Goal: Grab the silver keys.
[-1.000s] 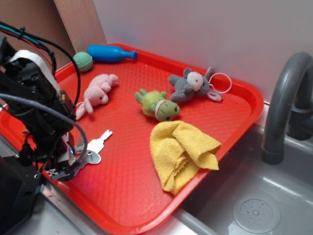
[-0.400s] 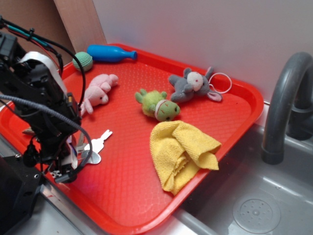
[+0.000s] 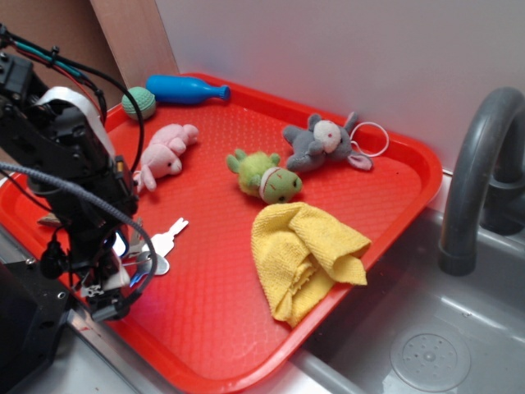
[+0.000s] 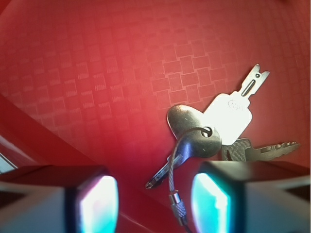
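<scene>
Gripper (image 3: 111,283) sits low over the near-left edge of the red tray (image 3: 213,345) in the exterior view, arm body and cables covering most of it, so jaw spacing is hard to read from here. Silver keys (image 3: 162,246) lie flat on the tray just right of the gripper, pale key blade pointing toward the tray centre. Rest of the tray, relative to the keys: pink plush (image 3: 162,156) behind them, green plush (image 3: 267,176) further back-right, grey plush (image 3: 320,141) beyond that near the far rim, yellow cloth (image 3: 308,254) crumpled to the right. Blue bottle (image 3: 184,89) and green ball (image 3: 138,103) sit at the far-left corner. Grey faucet (image 3: 476,180) stands off the tray on the right, over the sink (image 3: 426,345).

Wrist view: gripper (image 4: 146,206) is open to a moderate width, both fingertips (image 4: 97,204) at the bottom edge with a clear gap between the pads. Silver keys (image 4: 214,133) lie just ahead of the gap and skewed toward the right fingertip; wire loop of the ring hangs down into the gap. Nothing is clamped. Whether the pads touch the tray surface I can't tell.
</scene>
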`<action>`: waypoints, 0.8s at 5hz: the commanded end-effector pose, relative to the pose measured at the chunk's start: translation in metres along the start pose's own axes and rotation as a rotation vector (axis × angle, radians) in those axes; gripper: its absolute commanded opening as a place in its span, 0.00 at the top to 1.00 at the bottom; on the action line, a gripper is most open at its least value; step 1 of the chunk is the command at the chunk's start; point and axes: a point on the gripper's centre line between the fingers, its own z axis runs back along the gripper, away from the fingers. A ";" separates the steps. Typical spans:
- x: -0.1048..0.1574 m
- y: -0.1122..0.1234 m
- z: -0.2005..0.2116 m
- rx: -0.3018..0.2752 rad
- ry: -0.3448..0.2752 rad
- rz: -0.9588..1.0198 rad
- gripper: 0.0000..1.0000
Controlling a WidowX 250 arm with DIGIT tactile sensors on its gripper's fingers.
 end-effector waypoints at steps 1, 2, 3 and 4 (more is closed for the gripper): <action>0.006 0.009 -0.010 0.006 -0.001 0.041 0.00; 0.007 0.015 -0.022 0.016 0.022 0.056 0.00; 0.008 0.017 -0.027 0.023 0.037 0.079 0.00; 0.012 0.025 -0.027 0.004 0.037 0.091 1.00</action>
